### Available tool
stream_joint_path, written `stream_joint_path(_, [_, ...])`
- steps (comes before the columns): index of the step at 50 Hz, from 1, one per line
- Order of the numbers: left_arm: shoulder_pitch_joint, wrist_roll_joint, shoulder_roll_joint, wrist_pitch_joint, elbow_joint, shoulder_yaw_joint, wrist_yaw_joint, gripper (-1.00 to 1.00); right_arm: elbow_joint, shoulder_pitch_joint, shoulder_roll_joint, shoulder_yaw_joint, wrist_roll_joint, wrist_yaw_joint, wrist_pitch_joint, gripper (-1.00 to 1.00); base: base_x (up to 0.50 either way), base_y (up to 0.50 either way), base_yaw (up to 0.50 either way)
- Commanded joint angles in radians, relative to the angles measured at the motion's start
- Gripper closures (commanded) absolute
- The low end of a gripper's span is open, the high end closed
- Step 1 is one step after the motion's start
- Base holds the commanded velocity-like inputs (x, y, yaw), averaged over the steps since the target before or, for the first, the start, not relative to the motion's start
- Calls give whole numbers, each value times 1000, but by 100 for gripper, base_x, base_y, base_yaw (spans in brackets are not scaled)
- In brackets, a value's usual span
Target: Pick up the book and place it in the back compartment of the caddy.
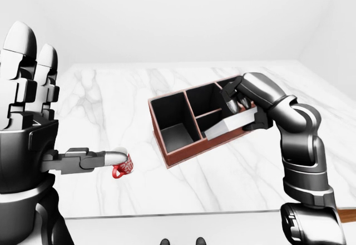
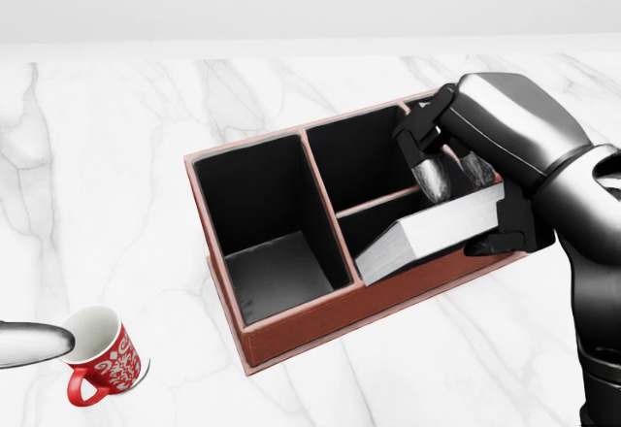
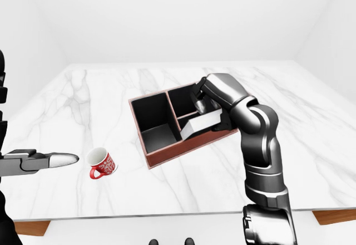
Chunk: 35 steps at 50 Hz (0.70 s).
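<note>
A red-brown caddy [image 2: 291, 335] with black compartments stands askew on the white marble table [image 2: 116, 155]. It has one large compartment on the left and smaller ones on the right. My right hand [image 2: 461, 209] is shut on a grey-white book [image 2: 427, 235]. It holds the book tilted, with the book's left end down in the lower right compartment. The hand hides the caddy's upper right corner. My left hand [image 1: 69, 103] is open and raised at the left of the left-eye view, far from the caddy.
A red patterned mug [image 2: 102, 357] stands to the lower left of the caddy, by my left thumb tip [image 2: 34, 342]. The table's near edge [image 1: 167, 214] runs along the bottom of the left-eye view. White walls stand behind the table.
</note>
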Motion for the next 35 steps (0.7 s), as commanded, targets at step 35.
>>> stream_joint_path(35, [-1,3,-1,0,-1,-7,0,-95,442,-304,76,99,-242,-103,0,100,0,0,0])
